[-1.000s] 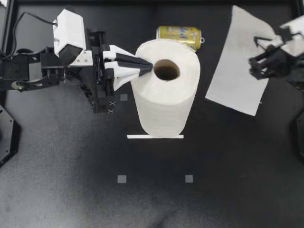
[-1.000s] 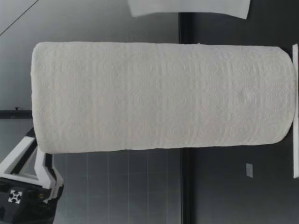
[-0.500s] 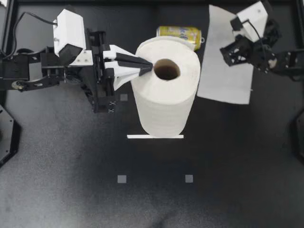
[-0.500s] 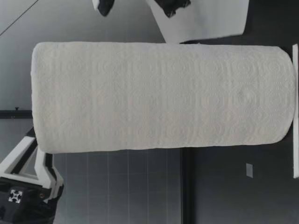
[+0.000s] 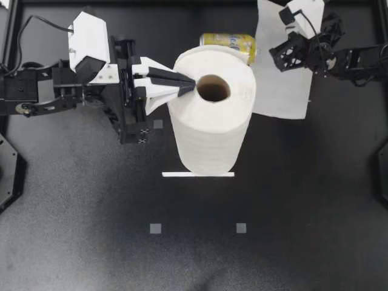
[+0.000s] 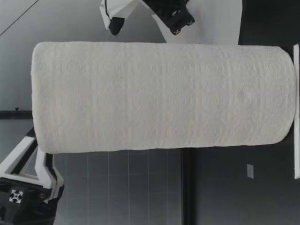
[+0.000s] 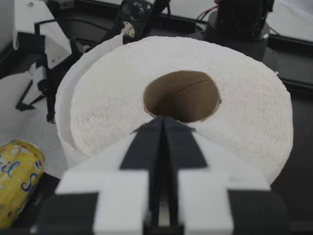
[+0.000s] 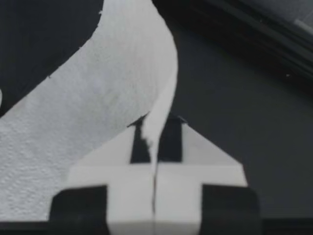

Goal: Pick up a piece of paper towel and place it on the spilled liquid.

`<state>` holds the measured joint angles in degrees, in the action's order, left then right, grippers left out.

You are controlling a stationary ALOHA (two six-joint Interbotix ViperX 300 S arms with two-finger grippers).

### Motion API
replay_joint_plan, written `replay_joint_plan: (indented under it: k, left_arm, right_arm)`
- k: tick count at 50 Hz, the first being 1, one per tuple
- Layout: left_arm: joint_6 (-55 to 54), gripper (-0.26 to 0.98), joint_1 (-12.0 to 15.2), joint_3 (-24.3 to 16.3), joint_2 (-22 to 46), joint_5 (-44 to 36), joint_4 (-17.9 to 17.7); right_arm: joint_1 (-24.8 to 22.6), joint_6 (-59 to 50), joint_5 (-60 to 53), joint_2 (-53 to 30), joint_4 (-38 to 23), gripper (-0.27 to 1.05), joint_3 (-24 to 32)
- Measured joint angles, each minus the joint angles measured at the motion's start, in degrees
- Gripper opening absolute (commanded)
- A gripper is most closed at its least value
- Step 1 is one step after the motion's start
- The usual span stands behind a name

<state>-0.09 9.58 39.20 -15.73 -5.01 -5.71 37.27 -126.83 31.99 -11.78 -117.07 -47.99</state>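
Note:
A tall paper towel roll (image 5: 212, 115) stands upright mid-table. My left gripper (image 5: 193, 85) is shut, its tips resting on the roll's top (image 7: 234, 117) at the edge of the cardboard core. At the back right my right gripper (image 5: 290, 56) is shut on a torn-off paper towel sheet (image 5: 280, 91), which reaches down from it to the table. In the right wrist view the sheet (image 8: 98, 98) runs up from between the fingers (image 8: 168, 139). The low view shows the sheet (image 6: 213, 18) behind the roll (image 6: 164, 96). A yellow can (image 5: 229, 42) lies on its side behind the roll. No spilled liquid is visible.
A white base strip (image 5: 197, 174) lies at the roll's foot. Two small grey squares (image 5: 156, 228) (image 5: 241, 228) mark the dark table nearer the front. The can (image 7: 17, 171) lies beside the roll in the left wrist view.
My right gripper has carried the sheet leftward and toward the back, close to the can and roll. The left arm and the roll have not moved.

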Motion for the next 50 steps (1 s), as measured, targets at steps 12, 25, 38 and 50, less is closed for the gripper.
replay_joint_plan:
  k: [12, 25, 38, 50]
  left_arm:
    - [0.18, 0.11, 0.0, 0.0, 0.0, -0.35, 0.0]
    - [0.26, 0.11, 0.0, 0.09, 0.09, -1.05, 0.0]
    - [0.35, 0.11, 0.0, 0.18, 0.09, -1.32, 0.0]
    - [0.53, 0.11, 0.09, 0.26, 0.18, -2.29, 0.0]
  right_arm:
    - [0.0, 0.0, -1.23, 0.0, 0.09, 0.57, 0.0]
    - [0.0, 2.2, 0.7, 2.02, 2.55, 0.67, -0.44]
    - [0.09, 18.19, 1.93, 10.9, 12.3, 0.67, -2.64]
    - [-1.76, 40.78, 6.86, 18.19, 30.23, 0.67, -2.11]
